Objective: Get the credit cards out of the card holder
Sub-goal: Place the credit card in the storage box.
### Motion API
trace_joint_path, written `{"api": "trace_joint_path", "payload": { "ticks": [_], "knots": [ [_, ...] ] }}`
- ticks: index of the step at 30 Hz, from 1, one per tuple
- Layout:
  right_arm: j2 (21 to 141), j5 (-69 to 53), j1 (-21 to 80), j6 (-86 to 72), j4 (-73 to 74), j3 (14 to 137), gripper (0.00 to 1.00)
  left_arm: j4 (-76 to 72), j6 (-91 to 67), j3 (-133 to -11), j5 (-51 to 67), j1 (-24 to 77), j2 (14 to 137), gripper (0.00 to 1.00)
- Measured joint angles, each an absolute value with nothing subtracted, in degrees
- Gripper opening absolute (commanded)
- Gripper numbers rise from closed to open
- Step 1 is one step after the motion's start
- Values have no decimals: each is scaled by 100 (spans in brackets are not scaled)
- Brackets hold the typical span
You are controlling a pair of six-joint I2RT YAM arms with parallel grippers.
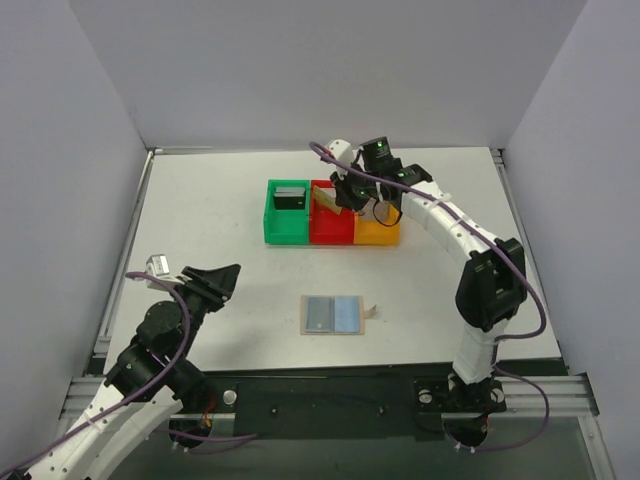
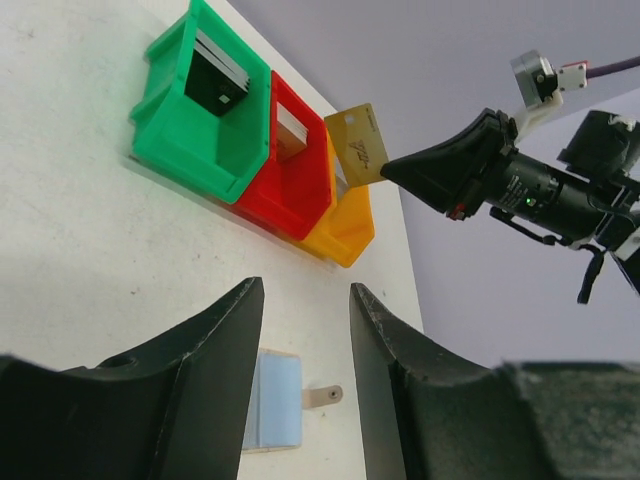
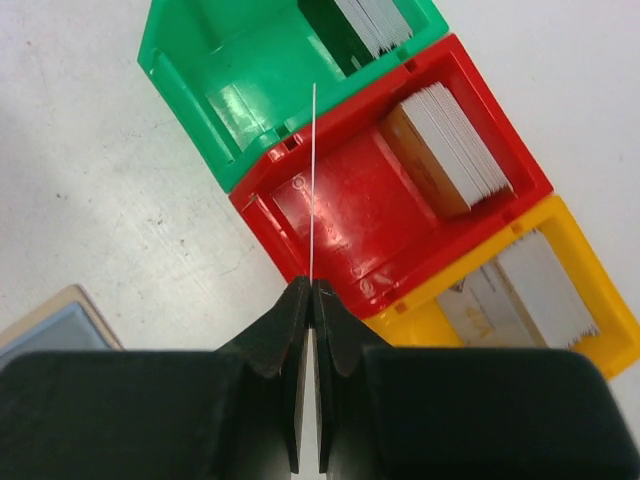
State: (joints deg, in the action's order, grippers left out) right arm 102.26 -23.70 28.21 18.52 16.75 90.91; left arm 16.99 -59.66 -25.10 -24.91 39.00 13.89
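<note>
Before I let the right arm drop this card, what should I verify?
1. Grip: right gripper shut on the gold card, held edge-up: ok.
2. Position: card above the red bin in the top view: ok.
3. Room in the bin: the stack leans at one end and the floor beside it is bare: ok.
4. Left gripper open, empty and far from the bins: ok.
5. Card holder lies open and flat; whether any cards remain inside: cannot tell.
</note>
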Motion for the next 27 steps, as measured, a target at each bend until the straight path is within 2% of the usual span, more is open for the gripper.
{"api": "trace_joint_path", "payload": {
  "ticks": [6,27],
  "knots": [
    [11061,-2856,2775,2720,1964,9797,0,1931,-5660,-2510,-2641,3900,1334,50],
    [11441,-3621,2185,5113,2403,9974,0,2150,-5378,-2482,-2556,3900,1441,50]
  ]
}}
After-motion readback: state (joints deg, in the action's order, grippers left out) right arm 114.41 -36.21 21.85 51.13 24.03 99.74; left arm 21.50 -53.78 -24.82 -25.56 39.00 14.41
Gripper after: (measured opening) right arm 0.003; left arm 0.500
